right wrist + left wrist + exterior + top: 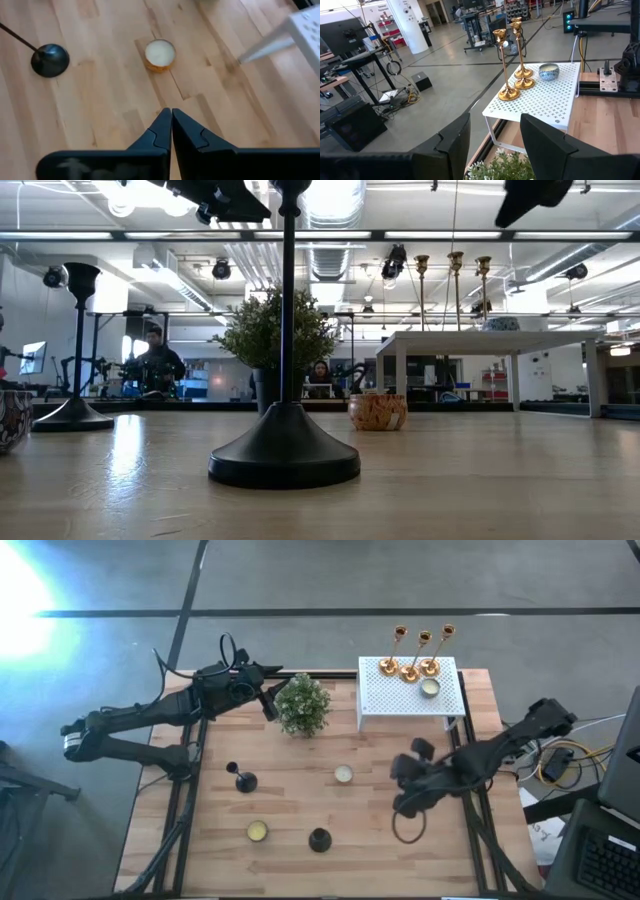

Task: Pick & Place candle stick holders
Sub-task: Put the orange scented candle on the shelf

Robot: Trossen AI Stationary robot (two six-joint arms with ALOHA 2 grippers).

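Three gold candle stick holders (410, 665) stand on their round bases on the white perforated box (400, 700) at the far right; they also show in the left wrist view (507, 65). Two black holders stand on the table, one at the left (243, 780) and one near the front (319, 839), which the low view (285, 450) shows close up. My left gripper (270, 700) is open and empty, beside the green plant (302, 705). My right gripper (400, 778) is shut and empty above the table's right part, right of a small candle (160, 54).
A small candle cup (343, 774) sits mid-table and another (257, 831) near the front left. A small bowl (430, 688) sits on the white box beside the gold holders. Bare wood lies between the black holders and the box. People sit in the room beyond (155, 360).
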